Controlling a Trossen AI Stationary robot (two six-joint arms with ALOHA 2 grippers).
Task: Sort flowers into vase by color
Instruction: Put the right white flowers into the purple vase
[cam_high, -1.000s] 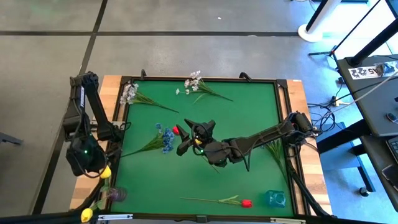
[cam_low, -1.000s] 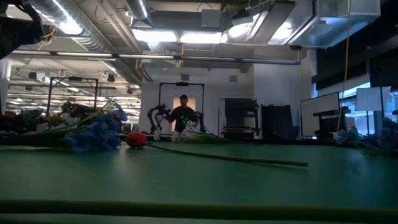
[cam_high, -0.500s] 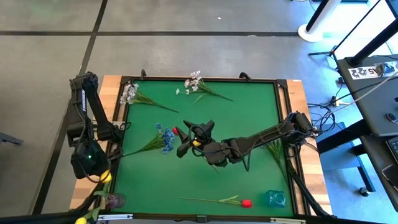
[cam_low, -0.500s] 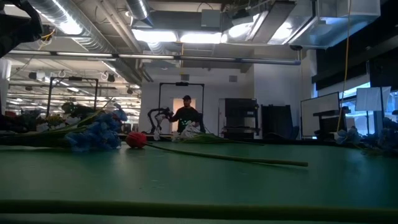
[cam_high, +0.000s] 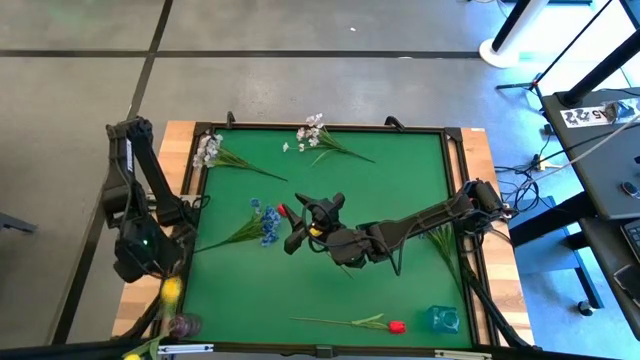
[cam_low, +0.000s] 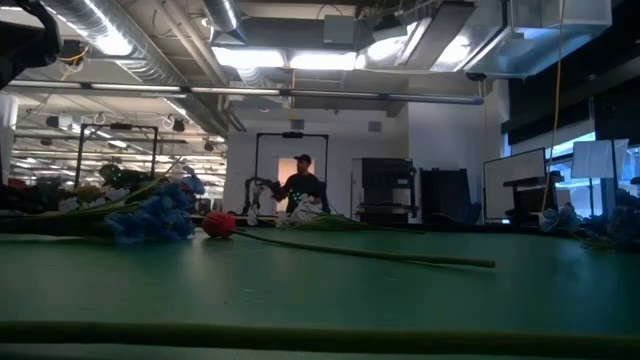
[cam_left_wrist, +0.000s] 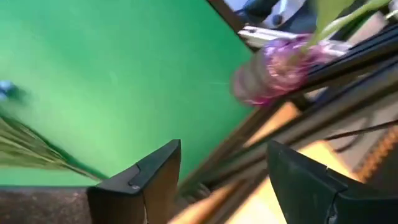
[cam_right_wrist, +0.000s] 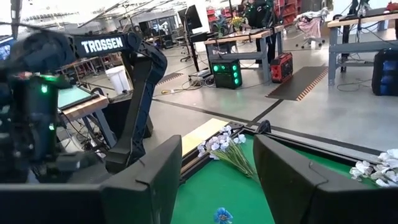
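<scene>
Yellow tulip (cam_high: 171, 289) sits lower left by the purple vase (cam_high: 184, 324); left gripper (cam_left_wrist: 224, 180) gapes wide and empty above. Right gripper (cam_high: 296, 226), fingers spread over the red tulip (cam_high: 283, 210) mid-frame, should tilt down as it descends before pinching the stem.

Red tulip (cam_high: 395, 326) flat; blue cluster (cam_high: 266, 222) flat.

Green table mat (cam_high: 390, 190), person (cam_low: 301, 186) in the room behind, red box (cam_right_wrist: 285, 66) on floor

Bright ceiling lights (low view dim), left wrist blurred.
</scene>
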